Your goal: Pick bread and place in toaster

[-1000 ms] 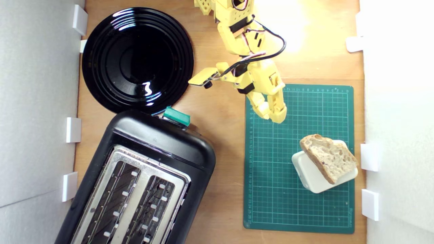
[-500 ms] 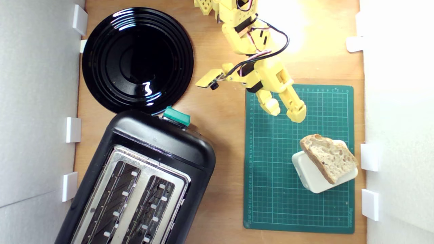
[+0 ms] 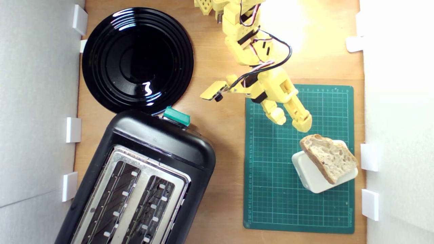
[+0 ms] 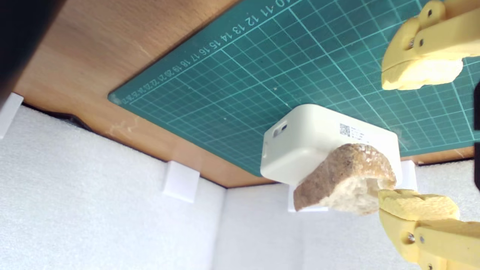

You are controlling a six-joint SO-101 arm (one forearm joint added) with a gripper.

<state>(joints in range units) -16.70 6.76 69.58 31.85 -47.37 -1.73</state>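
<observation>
Overhead, the yellow arm angles down, its hand (image 3: 293, 122) spread open just beside the bread (image 3: 328, 157).

We see the bread (image 3: 330, 157) lying on the block (image 3: 313, 178), block on the mat (image 3: 271, 189) at the exterior view's right — toaster (image 3: 159, 145) at its lower left, plate (image 3: 101, 57) just behind the toaster.

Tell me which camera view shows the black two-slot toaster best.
The exterior view: the black plastic two-slot toaster appears from above with its silver top plate, both empty slots and green lever knob, though its lower end is cut off. The wrist view shows at most a dark blur of the toaster at one corner.
</observation>
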